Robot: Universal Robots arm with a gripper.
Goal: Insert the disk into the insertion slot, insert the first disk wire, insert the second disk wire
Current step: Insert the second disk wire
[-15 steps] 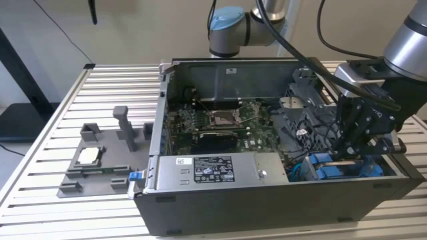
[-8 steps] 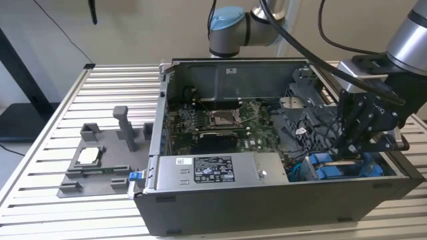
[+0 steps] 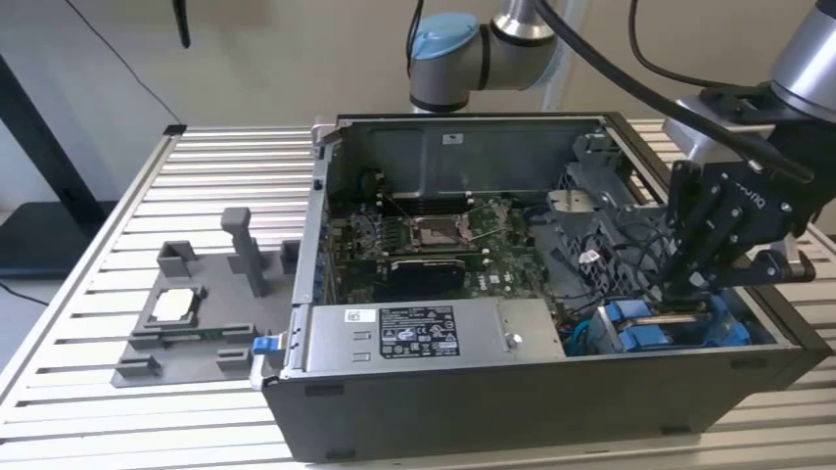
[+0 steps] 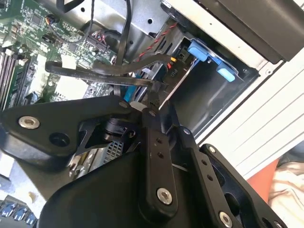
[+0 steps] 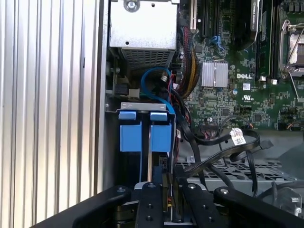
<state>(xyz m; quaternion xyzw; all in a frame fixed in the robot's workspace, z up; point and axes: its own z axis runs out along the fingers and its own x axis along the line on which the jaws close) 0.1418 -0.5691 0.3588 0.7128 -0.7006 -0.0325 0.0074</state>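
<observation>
The insertion slot is the grey drive cage at the front right corner of the open computer case. Blue plastic carrier ends stand side by side in it, and the disk shows as a thin edge between them. My gripper reaches down into the case right over the cage. In the second wrist view its fingertips are closed on the end of a flat black disk wire, close to the cage's open bay. In the first wrist view the gripper is just short of the blue ends.
A grey power supply box lies along the case's front, beside the cage. The green motherboard with its socket fills the case's middle. Loose black cables with a white tag cross beside the cage. A grey fixture stands on the slatted table.
</observation>
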